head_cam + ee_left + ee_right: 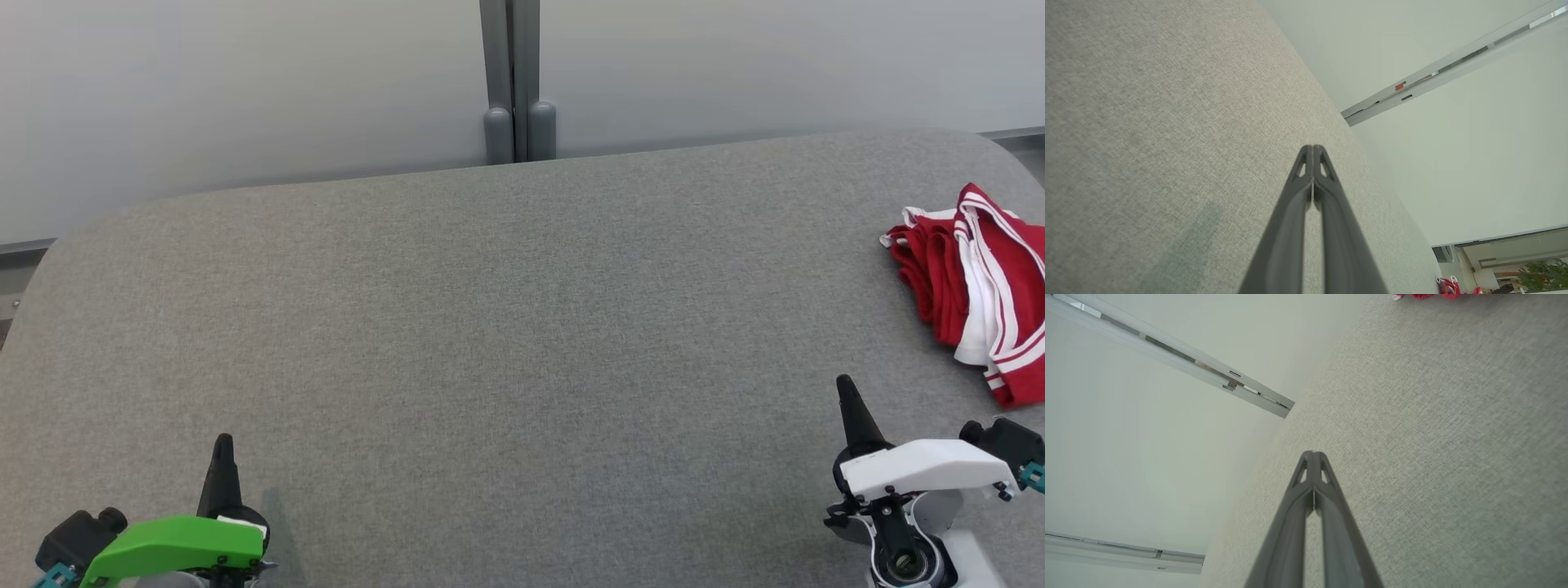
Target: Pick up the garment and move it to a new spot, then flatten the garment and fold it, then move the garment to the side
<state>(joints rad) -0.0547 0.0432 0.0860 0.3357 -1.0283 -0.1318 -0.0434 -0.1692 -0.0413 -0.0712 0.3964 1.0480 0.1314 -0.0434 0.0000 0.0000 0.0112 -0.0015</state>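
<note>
Head view: red-and-white garment [976, 294] folded at the table [490, 327] right edge. Wrist views: left end effector [1312, 148] and right end effector [1312, 454] clenched, fingertips touching, empty.

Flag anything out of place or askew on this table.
The red garment lies folded in a bundle near the right edge of the table. The right gripper, shut, sits short of it. Nothing else stands out.

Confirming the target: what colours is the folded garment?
The folded garment is red with white stripes, clearest in head view.
</note>
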